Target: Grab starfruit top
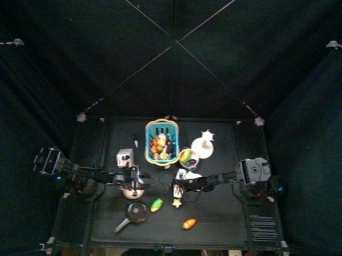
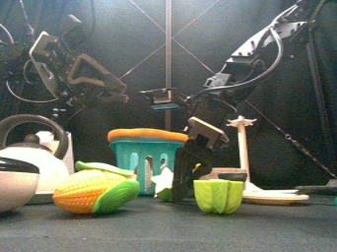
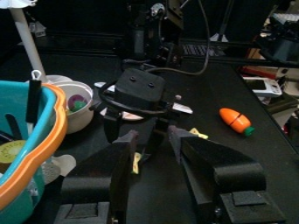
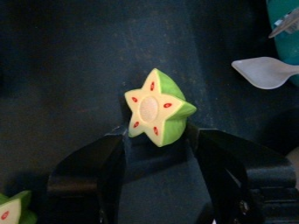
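Observation:
The starfruit top (image 4: 158, 107), a yellow-green star-shaped piece with red seeds on its cut face, sits between the tips of my right gripper (image 4: 160, 140). The jaws are open around it, low over the table. This gripper (image 1: 185, 182) is at the table's middle, behind a second green starfruit piece (image 2: 219, 195) that stands on the table near the front edge and also shows in the right wrist view (image 4: 12, 210). My left gripper (image 3: 152, 144) is open and empty, left of the right gripper (image 3: 142, 87).
A teal basket (image 2: 145, 157) stands behind the middle. A kettle (image 2: 30, 148) and a corn cob (image 2: 95, 192) are at the front left. A white plate with a stand (image 2: 270, 197) is at the right. A carrot (image 1: 190, 222) and a pan (image 1: 136, 212) lie near the front.

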### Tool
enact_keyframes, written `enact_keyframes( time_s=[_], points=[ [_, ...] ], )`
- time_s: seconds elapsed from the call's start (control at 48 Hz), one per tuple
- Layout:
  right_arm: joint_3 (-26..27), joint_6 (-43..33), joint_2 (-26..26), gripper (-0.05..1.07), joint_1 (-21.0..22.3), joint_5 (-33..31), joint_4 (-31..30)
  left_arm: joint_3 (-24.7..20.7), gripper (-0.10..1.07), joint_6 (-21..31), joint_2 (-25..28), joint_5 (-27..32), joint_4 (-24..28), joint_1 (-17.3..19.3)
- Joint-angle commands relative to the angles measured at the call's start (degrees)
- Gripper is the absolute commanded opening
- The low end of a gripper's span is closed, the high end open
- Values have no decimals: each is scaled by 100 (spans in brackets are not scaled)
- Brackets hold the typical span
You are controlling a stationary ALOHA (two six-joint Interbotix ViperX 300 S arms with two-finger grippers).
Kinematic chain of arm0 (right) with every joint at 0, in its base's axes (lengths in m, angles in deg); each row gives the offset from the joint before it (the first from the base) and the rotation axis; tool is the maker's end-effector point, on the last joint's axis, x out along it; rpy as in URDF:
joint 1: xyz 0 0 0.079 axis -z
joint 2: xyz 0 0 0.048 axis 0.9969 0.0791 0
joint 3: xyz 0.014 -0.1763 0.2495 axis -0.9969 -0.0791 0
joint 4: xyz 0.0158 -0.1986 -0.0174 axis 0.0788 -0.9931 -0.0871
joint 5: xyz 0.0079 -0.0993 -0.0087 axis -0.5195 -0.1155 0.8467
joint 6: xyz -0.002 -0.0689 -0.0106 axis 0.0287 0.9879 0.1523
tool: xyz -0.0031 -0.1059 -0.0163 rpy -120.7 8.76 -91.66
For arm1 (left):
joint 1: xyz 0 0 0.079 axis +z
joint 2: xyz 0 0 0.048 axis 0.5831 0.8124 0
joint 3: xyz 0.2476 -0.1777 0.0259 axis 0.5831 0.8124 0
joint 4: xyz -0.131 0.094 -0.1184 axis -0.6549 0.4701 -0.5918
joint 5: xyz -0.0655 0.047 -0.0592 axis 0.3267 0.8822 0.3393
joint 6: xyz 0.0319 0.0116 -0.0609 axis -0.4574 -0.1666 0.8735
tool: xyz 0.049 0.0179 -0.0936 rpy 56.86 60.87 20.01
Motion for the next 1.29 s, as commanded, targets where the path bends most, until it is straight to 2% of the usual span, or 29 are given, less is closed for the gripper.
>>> enact_keyframes(
  time_s=[0.0, 0.25, 0.375, 0.479, 0.708, 0.979, 1.271],
  points=[
    [132, 0, -132, 87, 35, 18, -9, -53, 76, -9, -44, -53, -9, 9],
    [448, 79, -141, 91, -18, -220, -53, -53, 76, 0, -44, -53, -9, 9],
    [466, 88, -211, 99, -193, -554, -202, -26, 76, 0, -44, -53, 0, 9],
    [422, 88, -272, 104, -272, -589, -378, 0, 76, 0, -44, -53, -9, 9],
    [519, 79, -264, 104, -281, -431, -527, 0, 76, 0, -44, -53, -18, 18],
    [563, 62, -202, 104, -220, -510, -176, 9, 76, 0, -44, -53, -18, 18],
    [615, 9, 18, 104, -70, -545, -123, 18, 76, 0, -44, -53, -18, 18]
  ],
)
